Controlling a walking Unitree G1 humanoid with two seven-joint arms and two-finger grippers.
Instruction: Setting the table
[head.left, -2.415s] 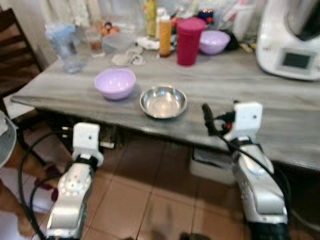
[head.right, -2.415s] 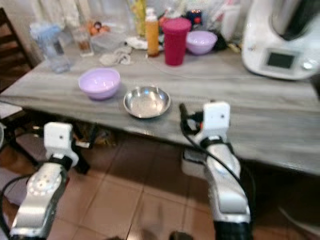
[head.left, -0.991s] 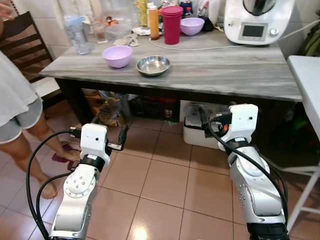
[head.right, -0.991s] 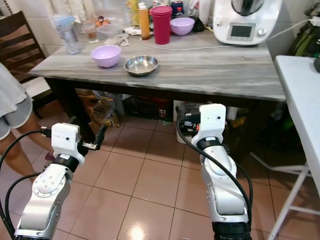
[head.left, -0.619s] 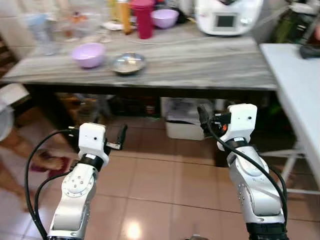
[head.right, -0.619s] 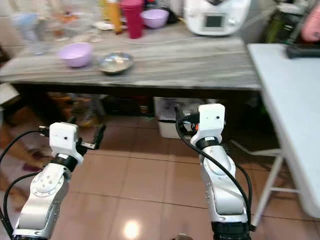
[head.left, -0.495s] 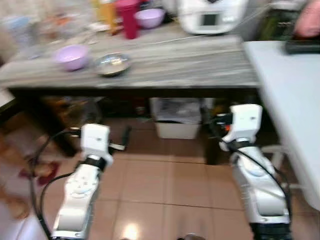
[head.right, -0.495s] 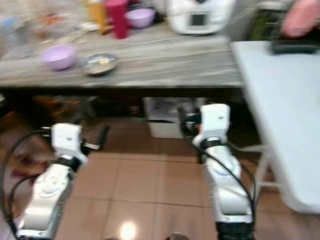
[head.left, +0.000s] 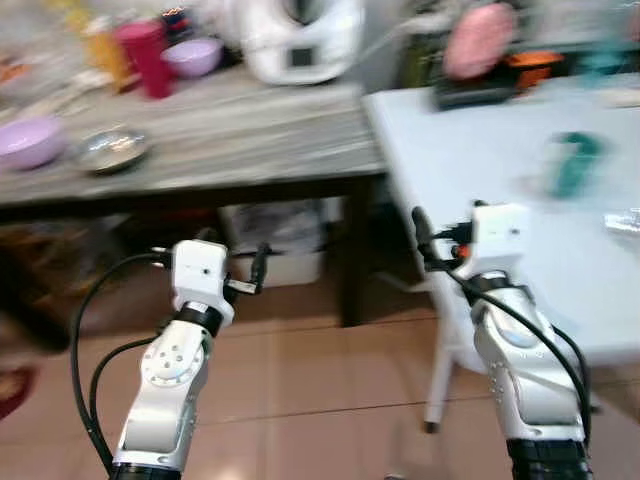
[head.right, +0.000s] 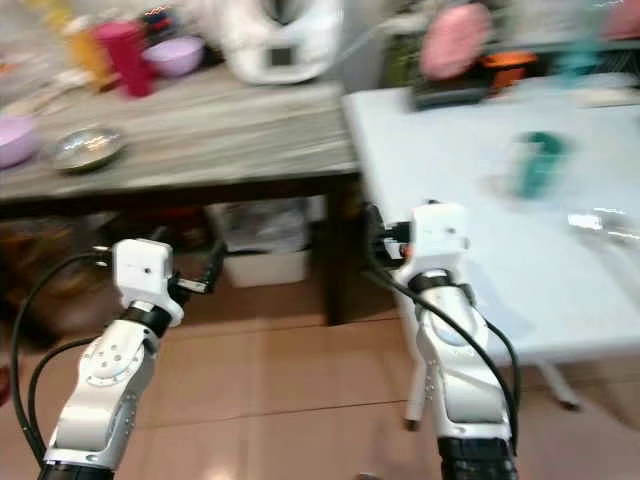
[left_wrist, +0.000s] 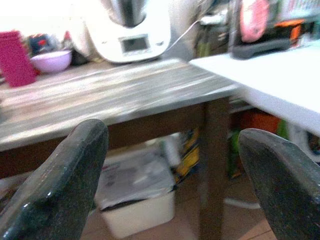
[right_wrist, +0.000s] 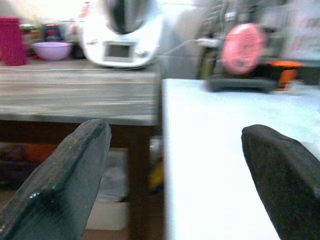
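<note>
The steel bowl (head.left: 113, 150) on the grey worktop (head.left: 230, 125), just beside the purple bowl (head.left: 27, 140), looks light, stiff and slippery, best pinched at its rim; left gripper (left_wrist: 170, 165) and right gripper (right_wrist: 172, 165) both hold their jaws wide apart, empty.

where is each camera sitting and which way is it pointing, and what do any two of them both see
Left eye view: on the head, looking forward and down at the grey wooden table, the white table and the tiled floor; both silver arms show, left gripper and right gripper.
Right eye view: beside it, same scene.
Left wrist view: on the left wrist, looking between its two black fingers toward the grey wooden table's end.
Right wrist view: on the right wrist, between its fingers, facing both tables.
Shared: both wrist views catch the white kitchen machine.
</note>
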